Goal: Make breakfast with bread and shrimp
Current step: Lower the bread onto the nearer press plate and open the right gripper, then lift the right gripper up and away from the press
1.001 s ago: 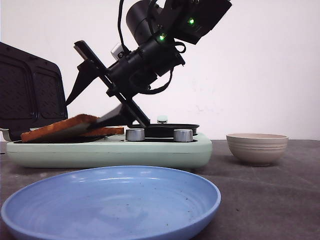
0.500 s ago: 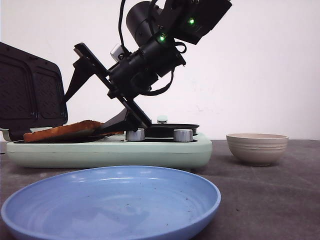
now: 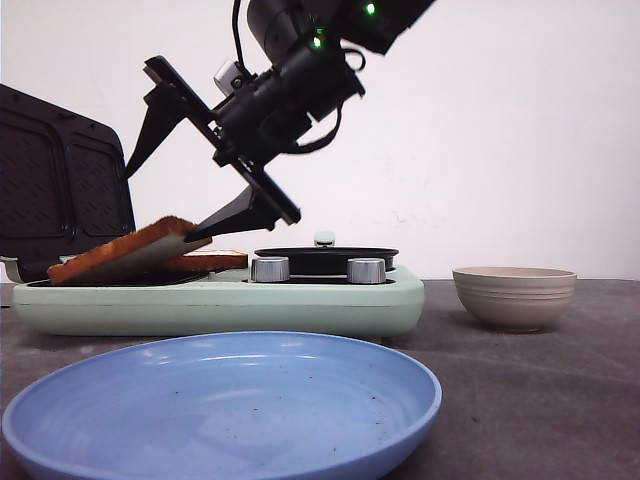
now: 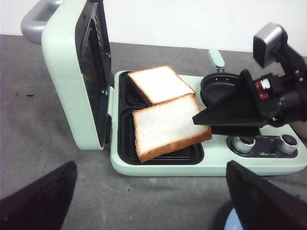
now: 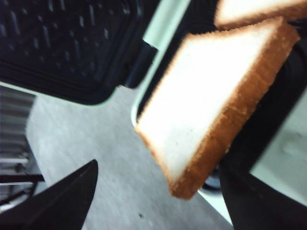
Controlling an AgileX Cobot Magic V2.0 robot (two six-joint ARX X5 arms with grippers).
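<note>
Two bread slices lie in the open sandwich maker [image 3: 220,300]. The near slice [image 3: 120,252] is tilted, its right edge raised and resting on the lower finger [image 3: 235,215] of my right gripper [image 3: 160,205], whose jaws stand wide open. The far slice [image 3: 215,261] lies flat. The left wrist view shows the near slice [image 4: 165,124], the far slice [image 4: 158,84] and that finger [image 4: 230,108] at the near slice's edge. The right wrist view shows the tilted slice [image 5: 211,96] between the spread fingers. My left gripper [image 4: 153,206] is open and empty over the table before the maker. No shrimp shows.
The maker's black lid [image 3: 60,190] stands upright at the left. A small black pan [image 3: 325,258] and two silver knobs [image 3: 270,269] sit on its right part. A beige bowl [image 3: 514,296] stands to the right, its inside hidden. A blue plate [image 3: 220,400] lies in front.
The near slice's right edge sank half a second ago and is raised again now. My right arm has moved up and a little left.
</note>
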